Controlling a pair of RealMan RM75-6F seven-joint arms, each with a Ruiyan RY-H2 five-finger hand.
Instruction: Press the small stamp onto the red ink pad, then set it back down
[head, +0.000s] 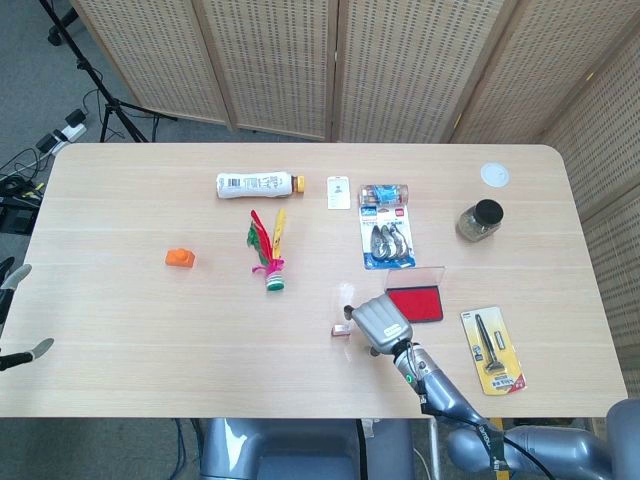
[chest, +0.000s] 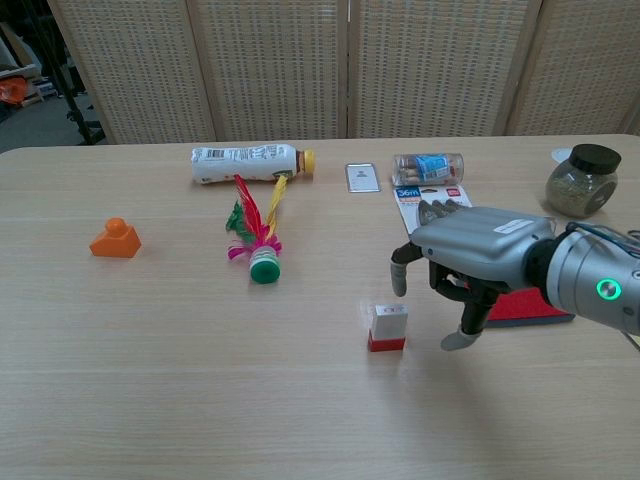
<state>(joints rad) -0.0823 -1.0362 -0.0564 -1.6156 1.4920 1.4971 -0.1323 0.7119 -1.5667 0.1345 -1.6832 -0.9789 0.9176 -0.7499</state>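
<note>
The small stamp (head: 341, 329), white with a red base, stands upright on the table (head: 150, 320); the chest view shows the stamp (chest: 388, 327) near the middle. My right hand (head: 378, 322) hovers just right of it, fingers spread, holding nothing. In the chest view the right hand (chest: 480, 250) has one finger pointing down above the stamp and the thumb low to its right, not touching it. The red ink pad (head: 418, 305) lies open with its clear lid raised, partly hidden behind the hand in the chest view. My left hand (head: 12, 310) shows only fingertips at the left edge, apart and empty.
A lying bottle (head: 258, 183), a feathered shuttlecock (head: 268, 250) and an orange block (head: 180, 258) sit left of the stamp. A card (head: 339, 192), a blue blister pack (head: 385, 240), a jar (head: 480, 220) and a packaged tool (head: 492, 348) lie around the pad.
</note>
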